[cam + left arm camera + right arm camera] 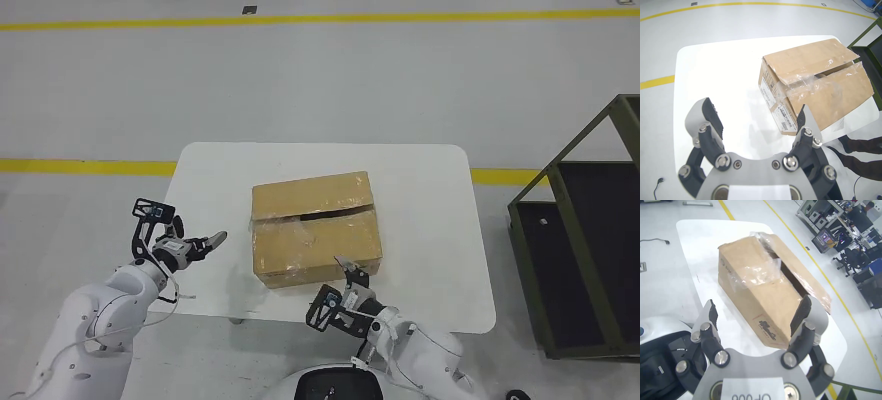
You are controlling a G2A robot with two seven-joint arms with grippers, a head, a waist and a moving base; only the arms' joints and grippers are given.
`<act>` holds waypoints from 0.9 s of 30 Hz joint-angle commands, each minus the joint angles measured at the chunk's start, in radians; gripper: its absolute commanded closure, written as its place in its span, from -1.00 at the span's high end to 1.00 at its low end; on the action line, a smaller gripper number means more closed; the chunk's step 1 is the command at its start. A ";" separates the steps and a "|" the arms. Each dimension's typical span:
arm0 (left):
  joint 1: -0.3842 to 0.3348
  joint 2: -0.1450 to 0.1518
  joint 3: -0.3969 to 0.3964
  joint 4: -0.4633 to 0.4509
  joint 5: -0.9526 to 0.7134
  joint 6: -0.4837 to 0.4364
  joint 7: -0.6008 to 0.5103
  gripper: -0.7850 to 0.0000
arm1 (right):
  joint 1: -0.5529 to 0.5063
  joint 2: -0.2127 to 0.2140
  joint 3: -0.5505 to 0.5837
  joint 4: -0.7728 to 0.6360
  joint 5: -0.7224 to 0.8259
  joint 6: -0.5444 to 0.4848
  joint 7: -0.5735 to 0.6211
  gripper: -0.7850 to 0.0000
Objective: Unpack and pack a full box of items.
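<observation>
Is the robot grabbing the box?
No: the left gripper and right gripper are beside the box with jaws open, holding nothing.

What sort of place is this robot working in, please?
Probably an industrial lab or workshop floor: yellow floor lines, workbenches with equipment, and a green metal rack beside the white table.

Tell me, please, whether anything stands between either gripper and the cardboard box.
Nothing visible does. The left gripper is open over the bare white table beside the cardboard box, and the right gripper is open just short of the box's near side.
</observation>
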 commanded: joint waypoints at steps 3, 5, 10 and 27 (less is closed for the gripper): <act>0.000 0.000 0.000 0.000 0.000 0.000 0.000 1.00 | 0.015 -0.003 -0.070 0.075 -0.188 0.103 -0.034 1.00; 0.000 0.000 0.000 0.000 0.000 0.000 0.000 1.00 | 0.038 -0.006 -0.109 0.106 -0.313 0.151 -0.028 1.00; 0.000 0.000 0.000 0.000 0.000 0.000 0.000 1.00 | 0.089 -0.024 -0.192 0.174 -0.454 0.248 0.002 1.00; 0.000 0.000 0.000 0.000 0.000 0.000 0.000 1.00 | 0.253 -0.087 -0.317 0.380 -0.566 0.263 0.022 -0.06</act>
